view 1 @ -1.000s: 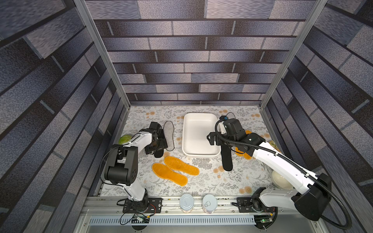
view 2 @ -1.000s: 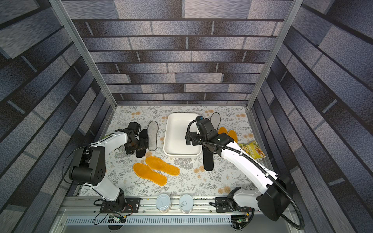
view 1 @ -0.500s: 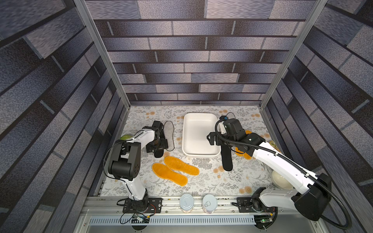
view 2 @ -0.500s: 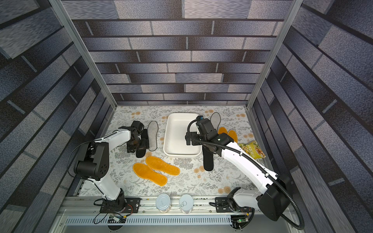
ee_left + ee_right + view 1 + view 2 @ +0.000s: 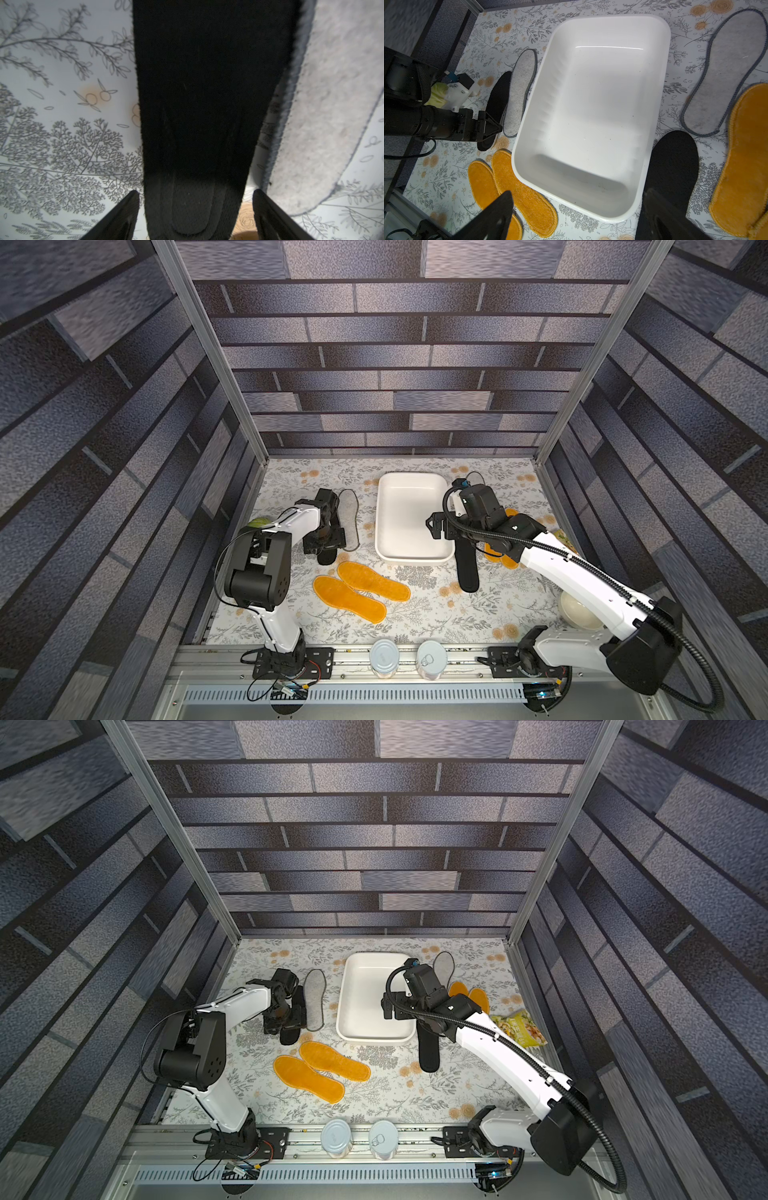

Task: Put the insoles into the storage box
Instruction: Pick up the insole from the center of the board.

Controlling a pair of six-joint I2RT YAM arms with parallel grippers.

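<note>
the left end effector (image 5: pixel 195 191), jaws apart, straddles the narrow end of the flat black foot-shaped insole (image 5: pixel 207 93), whose long axis runs straight ahead of it on the floral worktop (image 5: pixel 436 605), left of the shallow white storage box (image 5: pixel 409 514) under the open, empty right end effector (image 5: pixel 577 191).

1. The box (image 5: pixel 411 481) is open from above; the right pincer (image 5: pixel 577 191) hangs over its near end.
2. A grey insole (image 5: pixel 332 104) lies against one side of the black insole (image 5: pixel 197 104).
3. Bare table (image 5: pixel 62 124) flanks the other.
</note>
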